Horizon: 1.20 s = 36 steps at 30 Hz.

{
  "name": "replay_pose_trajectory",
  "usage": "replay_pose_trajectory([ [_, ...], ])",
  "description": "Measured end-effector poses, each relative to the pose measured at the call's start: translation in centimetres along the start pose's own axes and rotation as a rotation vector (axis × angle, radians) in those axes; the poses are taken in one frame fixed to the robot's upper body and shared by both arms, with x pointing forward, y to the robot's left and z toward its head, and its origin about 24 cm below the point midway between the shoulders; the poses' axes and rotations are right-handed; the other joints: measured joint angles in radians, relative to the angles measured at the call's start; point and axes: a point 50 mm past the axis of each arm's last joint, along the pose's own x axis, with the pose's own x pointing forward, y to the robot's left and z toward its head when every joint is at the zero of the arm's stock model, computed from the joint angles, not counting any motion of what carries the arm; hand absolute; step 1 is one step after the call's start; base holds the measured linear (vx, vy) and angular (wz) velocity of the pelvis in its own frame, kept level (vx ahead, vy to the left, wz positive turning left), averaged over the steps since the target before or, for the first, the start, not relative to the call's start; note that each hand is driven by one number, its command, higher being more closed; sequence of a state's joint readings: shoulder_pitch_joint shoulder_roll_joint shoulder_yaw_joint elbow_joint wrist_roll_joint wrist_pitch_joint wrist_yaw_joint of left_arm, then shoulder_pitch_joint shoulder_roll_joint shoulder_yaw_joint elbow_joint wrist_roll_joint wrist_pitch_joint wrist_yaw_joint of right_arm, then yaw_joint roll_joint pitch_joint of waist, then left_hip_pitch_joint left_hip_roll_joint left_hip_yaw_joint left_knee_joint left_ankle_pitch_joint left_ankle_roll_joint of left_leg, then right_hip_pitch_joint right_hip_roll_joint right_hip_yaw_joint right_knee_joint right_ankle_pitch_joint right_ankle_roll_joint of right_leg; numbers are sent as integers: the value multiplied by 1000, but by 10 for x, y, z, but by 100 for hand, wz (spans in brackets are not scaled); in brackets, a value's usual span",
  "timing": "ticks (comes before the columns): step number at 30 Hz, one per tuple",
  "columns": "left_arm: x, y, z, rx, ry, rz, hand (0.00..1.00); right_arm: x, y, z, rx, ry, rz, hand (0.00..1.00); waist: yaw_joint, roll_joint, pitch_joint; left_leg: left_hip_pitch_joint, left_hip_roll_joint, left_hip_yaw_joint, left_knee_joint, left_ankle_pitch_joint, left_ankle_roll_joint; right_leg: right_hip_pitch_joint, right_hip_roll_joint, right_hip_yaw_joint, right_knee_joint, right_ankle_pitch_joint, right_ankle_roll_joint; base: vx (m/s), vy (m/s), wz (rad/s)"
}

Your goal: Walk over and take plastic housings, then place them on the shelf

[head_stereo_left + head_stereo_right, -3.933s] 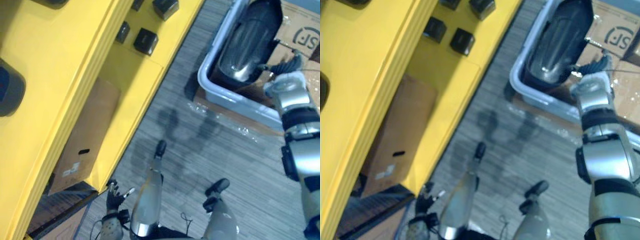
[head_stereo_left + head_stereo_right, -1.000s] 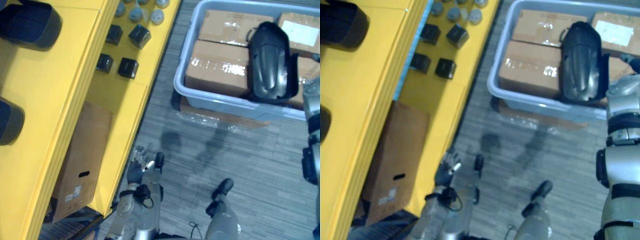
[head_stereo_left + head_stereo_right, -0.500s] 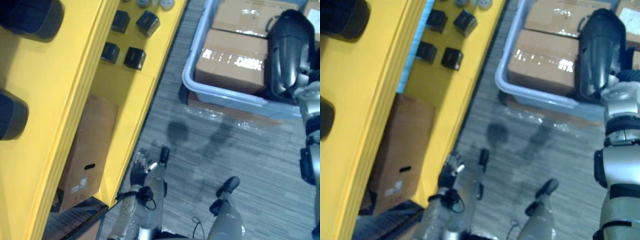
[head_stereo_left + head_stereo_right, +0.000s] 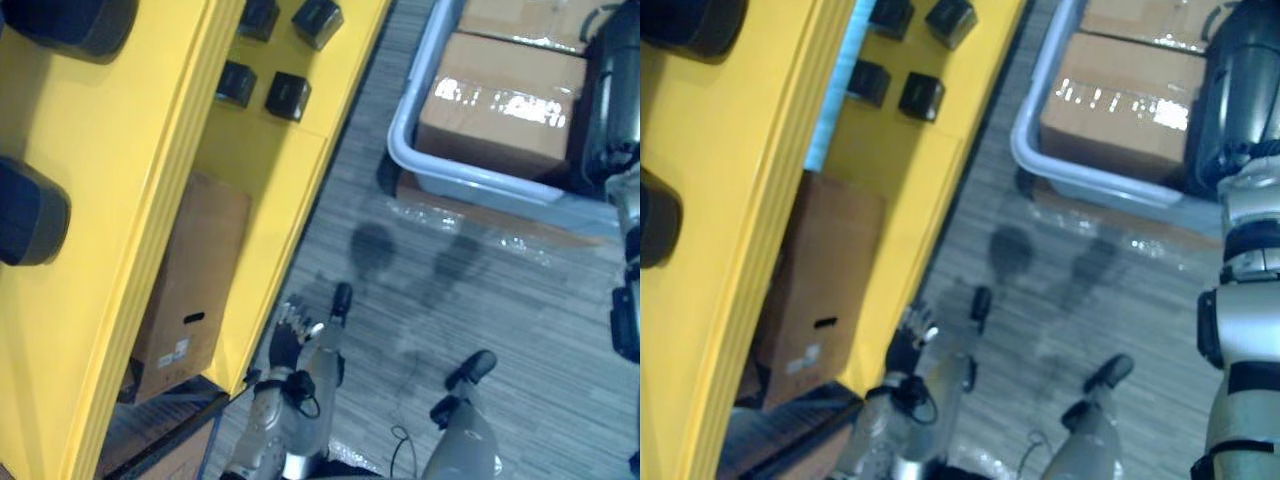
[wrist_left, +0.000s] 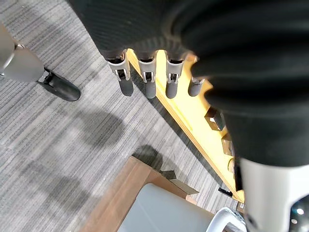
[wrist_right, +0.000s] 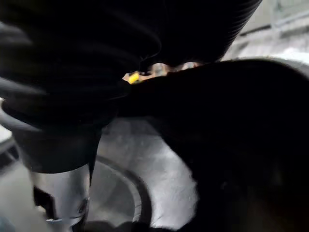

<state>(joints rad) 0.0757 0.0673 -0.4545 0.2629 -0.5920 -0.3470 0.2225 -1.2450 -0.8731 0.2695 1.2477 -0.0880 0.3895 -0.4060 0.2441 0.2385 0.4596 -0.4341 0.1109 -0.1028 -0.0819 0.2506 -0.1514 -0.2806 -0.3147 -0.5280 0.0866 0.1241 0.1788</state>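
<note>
A glossy black plastic housing (image 4: 1240,70) stands up over the boxes in the grey bin (image 4: 480,180) at the upper right. My right hand (image 4: 1248,172) grips its lower edge. In the right wrist view the housing (image 6: 231,145) looms very close, with the thumb (image 6: 58,198) against its shiny inner side. My left hand (image 4: 290,342) hangs low beside the yellow shelf (image 4: 120,150), its fingers (image 5: 147,82) straight and holding nothing. Two more black housings (image 4: 70,22) (image 4: 28,212) lie on the shelf's top level.
Small black cubes (image 4: 287,95) sit on a lower yellow shelf level. A cardboard box (image 4: 190,290) stands under the shelf. Taped cartons (image 4: 500,100) fill the bin. Grey carpet runs between shelf and bin.
The whole picture has shifted, so the camera moved: shelf and bin slid up and right. The housing stays at my right hand. The left hand still hangs open by the shelf.
</note>
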Motion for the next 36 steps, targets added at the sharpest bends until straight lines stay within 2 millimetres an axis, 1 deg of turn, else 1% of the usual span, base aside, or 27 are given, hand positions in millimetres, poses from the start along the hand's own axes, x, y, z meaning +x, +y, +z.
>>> replay_pose_trajectory([
  [4,0,0,0,0,1,1,0,5,-10,-5,-149,-10,-26,100,-1,1,0,-1,1,-13,0,0,0,-3,-5,-13,27,-21,3,0,-6,6],
  [7,0,0,0,0,0,0,0,6,-14,-7,-264,-17,-39,100,3,1,-1,-2,0,-22,0,0,0,-2,-8,-19,40,-30,3,17,-4,10],
  [10,0,0,0,0,-1,-1,0,7,-17,-8,-321,-13,-40,100,7,1,-1,-2,-5,-23,0,0,0,-1,-13,-20,43,-34,6,24,-1,4],
  [17,0,0,4,-5,-28,-10,0,7,-17,-11,-328,13,-28,100,10,1,-1,2,-7,-25,0,0,0,5,-14,-23,43,-35,8,3,0,0],
  [19,0,1,7,-9,-38,-8,0,6,-13,-14,-331,22,-18,100,11,1,-1,13,-7,-24,0,0,0,15,-14,-23,42,-35,8,0,0,0],
  [24,3,4,21,-24,-98,-9,0,4,-5,-14,-293,5,12,100,8,1,0,37,2,-22,0,0,0,40,-5,-21,37,-33,5,-7,-4,-2],
  [26,3,7,23,-19,-107,0,0,2,3,-14,-275,-3,34,100,3,-1,1,46,5,-19,0,0,0,49,0,-20,29,-29,1,-5,-13,-5],
  [27,3,10,25,-21,-115,13,0,-1,10,-14,-255,-4,44,100,-9,-3,2,56,7,-19,0,0,0,63,3,-21,23,-27,1,0,0,0],
  [28,2,12,28,-21,-127,16,0,-3,15,-14,-231,-11,46,100,-14,-5,3,66,9,-18,0,0,0,73,5,-21,22,-27,1,0,0,0],
  [29,2,12,30,-17,-131,13,0,-3,16,-14,-218,-15,43,100,-15,-6,3,69,11,-17,0,0,0,76,7,-21,21,-26,1,-8,-23,-6],
  [31,1,15,36,-7,-152,9,0,-5,18,-11,-184,-42,13,100,-17,-15,10,84,20,-12,-1,0,-1,89,18,-19,11,-22,-4,-12,-36,-10],
  [33,0,21,39,-7,-167,33,0,-8,23,-8,-146,-60,-7,100,-29,-29,16,96,26,-8,-1,-1,-1,108,27,-20,-3,-17,-6,-12,-36,-6],
  [35,1,26,45,-1,-187,49,0,-11,25,-2,-105,-97,-40,100,-39,-53,17,107,35,-1,-1,-3,-5,124,40,-19,-28,-4,-9,-6,-36,-10],
  [36,1,29,51,3,-209,52,0,-13,25,2,-84,-128,-64,100,-41,-68,17,116,40,4,-1,-5,-7,137,49,-18,-49,7,-10,-2,-32,-10],
])
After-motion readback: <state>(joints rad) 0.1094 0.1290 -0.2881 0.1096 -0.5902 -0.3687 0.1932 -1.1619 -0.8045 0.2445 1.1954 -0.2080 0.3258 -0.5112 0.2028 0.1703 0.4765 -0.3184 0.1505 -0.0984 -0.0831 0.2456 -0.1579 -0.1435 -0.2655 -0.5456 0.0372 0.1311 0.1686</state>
